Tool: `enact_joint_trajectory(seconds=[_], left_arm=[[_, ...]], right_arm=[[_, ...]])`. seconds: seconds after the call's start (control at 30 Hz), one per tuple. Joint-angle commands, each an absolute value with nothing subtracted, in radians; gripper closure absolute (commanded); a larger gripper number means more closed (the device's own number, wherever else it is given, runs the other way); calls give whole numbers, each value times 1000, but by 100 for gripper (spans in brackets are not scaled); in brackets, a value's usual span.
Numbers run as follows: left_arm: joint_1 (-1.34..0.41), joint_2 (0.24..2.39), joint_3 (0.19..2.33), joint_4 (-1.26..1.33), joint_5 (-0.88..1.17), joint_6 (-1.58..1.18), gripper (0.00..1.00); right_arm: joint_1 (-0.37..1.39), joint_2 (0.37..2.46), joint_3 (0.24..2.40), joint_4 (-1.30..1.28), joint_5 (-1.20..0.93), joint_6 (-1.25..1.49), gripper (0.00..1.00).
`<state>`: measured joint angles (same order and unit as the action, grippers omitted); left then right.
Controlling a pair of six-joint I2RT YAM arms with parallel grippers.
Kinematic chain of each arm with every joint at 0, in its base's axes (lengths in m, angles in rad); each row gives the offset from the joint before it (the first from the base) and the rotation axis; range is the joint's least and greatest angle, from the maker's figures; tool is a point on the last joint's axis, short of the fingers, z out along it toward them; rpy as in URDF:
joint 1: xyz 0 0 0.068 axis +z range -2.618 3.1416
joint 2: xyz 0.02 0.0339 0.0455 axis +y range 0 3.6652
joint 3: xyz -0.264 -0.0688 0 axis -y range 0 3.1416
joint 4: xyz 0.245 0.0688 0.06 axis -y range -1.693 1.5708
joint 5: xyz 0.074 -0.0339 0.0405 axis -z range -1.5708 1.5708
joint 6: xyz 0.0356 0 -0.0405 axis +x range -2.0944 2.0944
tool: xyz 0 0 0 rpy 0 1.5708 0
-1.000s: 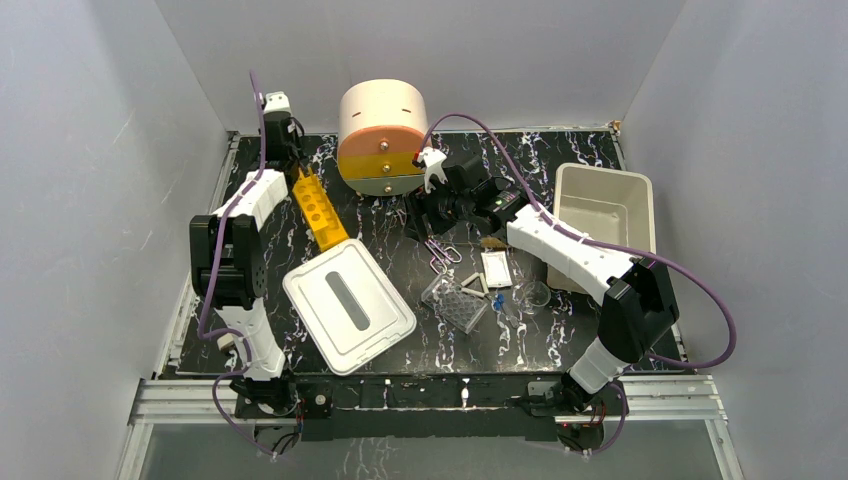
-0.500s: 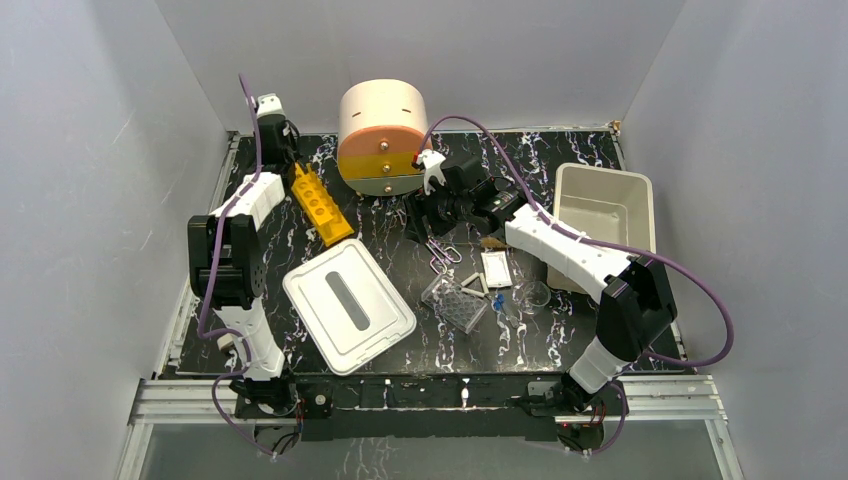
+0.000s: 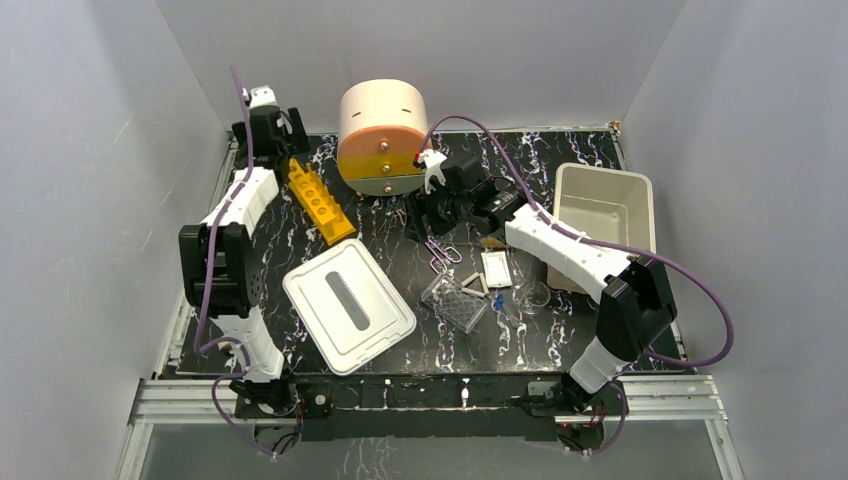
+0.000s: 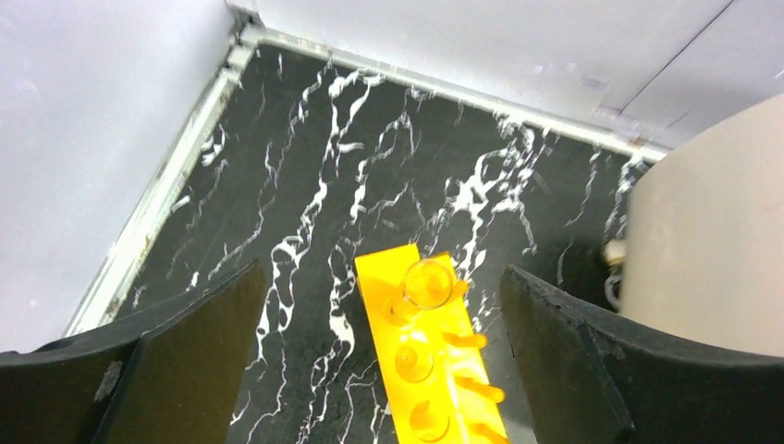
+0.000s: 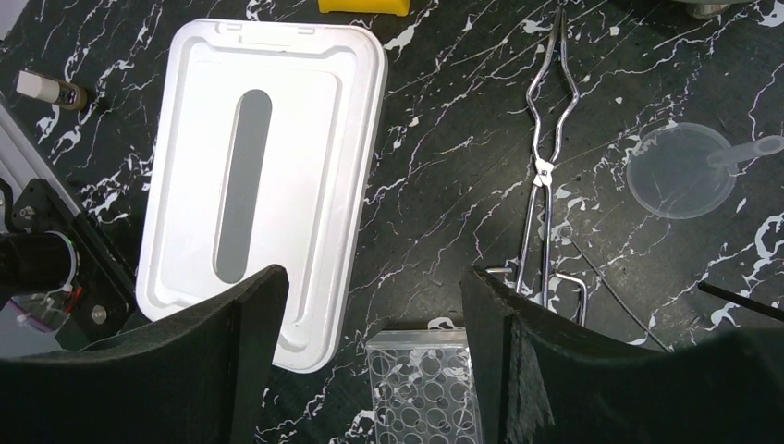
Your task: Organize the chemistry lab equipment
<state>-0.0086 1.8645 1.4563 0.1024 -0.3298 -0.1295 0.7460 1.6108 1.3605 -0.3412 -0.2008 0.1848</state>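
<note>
1. The long yellow plastic rack with round holes point(image 3: 318, 203) lies on the black counter with white streaks point(image 3: 570, 155), in the far left corner.
2. The left claw point(image 4: 379, 287) hangs over the rack's far end. Its fingers are wide apart and hold nothing.
3. The round peach, orange and yellow drawer unit point(image 3: 383, 135) stands just beside the rack.
4. The flat white lid with a grey slot point(image 3: 348, 305) lies near the rack's near end.
5. The right claw point(image 5: 370, 287) is wide and empty, above the long thin metal scissors point(image 5: 545, 185) and the clear plastic well plate point(image 5: 425, 388).
6. A clear round dish point(image 5: 679, 171) lies near the scissors.
7. The white rectangular bin point(image 3: 605, 215) sits at the right edge.
</note>
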Motion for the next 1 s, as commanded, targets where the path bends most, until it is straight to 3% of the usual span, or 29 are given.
enact_joint_trajectory(seconds=[0.0,0.27,0.63,0.97], left_arm=[[-2,1726,1574,8,-353,-159,2],[39,1537,1599,-277,-260,-286,2],[40,1223,1456,-438,196,-476,2],[14,1029,1139,-392,474,-670,5]], right_arm=[[741,1574,1368,-299,-194,209,23],[733,1477,1313,-288,-125,193,22],[723,1436,1279,-414,60,225,22],[737,1566,1300,-486,90,186,28]])
